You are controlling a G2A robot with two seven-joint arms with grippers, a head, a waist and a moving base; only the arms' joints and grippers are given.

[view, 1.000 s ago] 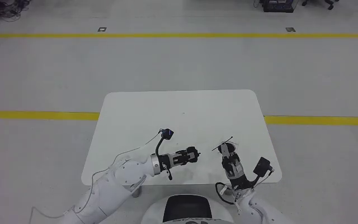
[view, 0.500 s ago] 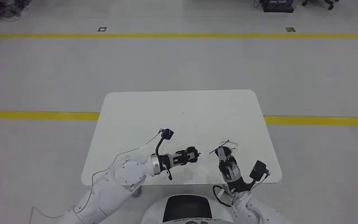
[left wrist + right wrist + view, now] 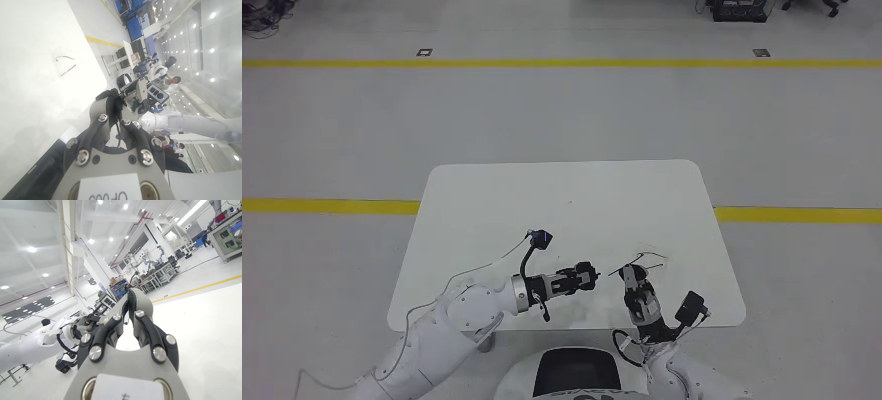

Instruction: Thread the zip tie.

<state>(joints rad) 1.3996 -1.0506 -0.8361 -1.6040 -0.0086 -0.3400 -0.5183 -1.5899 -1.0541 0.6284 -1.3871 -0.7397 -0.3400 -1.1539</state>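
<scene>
A thin black zip tie (image 3: pixel 622 269) is pinched in my right gripper (image 3: pixel 631 274), its ends sticking out to both sides near the table's front edge. In the right wrist view the gripper (image 3: pixel 130 294) is shut, and a fine black strand of the zip tie (image 3: pixel 128 318) hangs between the fingers. My left gripper (image 3: pixel 591 272) hovers just to the left of it, pointing at the right gripper across a small gap. Seen from the left wrist, that gripper (image 3: pixel 112 101) has its black pads pressed together, and I cannot make out anything between them.
The white table (image 3: pixel 562 200) is bare across its middle and back. A small clear piece with thin dark bits (image 3: pixel 65 63) lies on it just beyond the right gripper, also faintly seen from above (image 3: pixel 652 259). The table's rounded corner (image 3: pixel 103 79) is close by.
My right gripper has drawn back toward the robot and slightly left, carrying the zip tie with it. The left arm has stayed still.
</scene>
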